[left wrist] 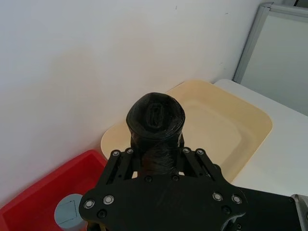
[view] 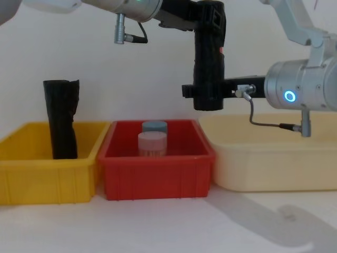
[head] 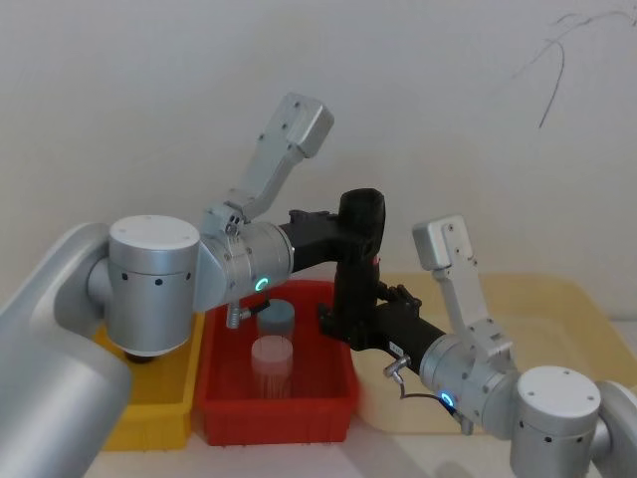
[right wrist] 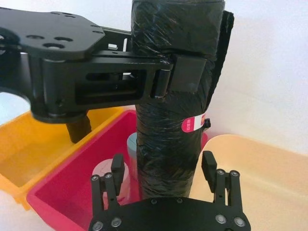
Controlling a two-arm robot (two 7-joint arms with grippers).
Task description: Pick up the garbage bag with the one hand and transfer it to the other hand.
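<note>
At frame centre, left tool [view: 209,22] clamps the upright rolled black plastic garbage bag [view: 209,63] up top; right tool [right wrist: 162,166], spread, seemingly brackets its base.

Red label [right wrist: 195,124] on garbage bag [right wrist: 166,149], print illegible

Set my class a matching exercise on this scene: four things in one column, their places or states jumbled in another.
1 garbage bag
2 ragged black roll
3 blue-lidded jar
4 right gripper

A standing in the yellow bin
B open around the bag's lower end
C in the red bin
D held aloft by the left gripper

Pairs: 1-D, 2-A, 3-C, 4-B
</note>
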